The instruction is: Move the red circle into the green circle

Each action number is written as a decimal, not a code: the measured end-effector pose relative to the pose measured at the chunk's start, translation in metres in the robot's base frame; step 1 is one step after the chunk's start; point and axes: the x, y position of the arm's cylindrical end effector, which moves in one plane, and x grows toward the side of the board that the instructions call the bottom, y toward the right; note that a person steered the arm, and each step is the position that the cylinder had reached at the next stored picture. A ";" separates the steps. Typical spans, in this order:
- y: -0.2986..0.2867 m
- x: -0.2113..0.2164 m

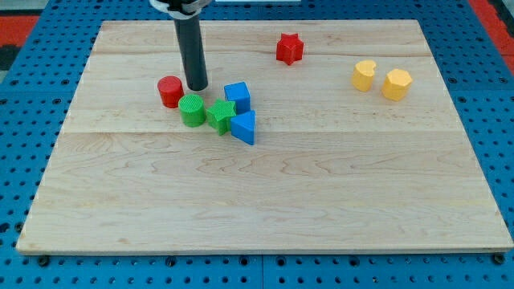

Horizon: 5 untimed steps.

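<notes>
The red circle stands on the wooden board, up and to the left of the green circle, almost touching it. My tip is on the board just to the right of the red circle and just above the green circle, in the gap between the red circle and the blue cube. The rod rises straight from there to the view's top edge.
A green star touches the green circle's right side, with a blue triangle beside it. A red star lies near the top. A yellow heart and a yellow hexagon lie at the right.
</notes>
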 end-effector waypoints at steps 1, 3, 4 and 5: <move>-0.038 0.020; -0.073 0.118; -0.074 0.122; -0.091 0.122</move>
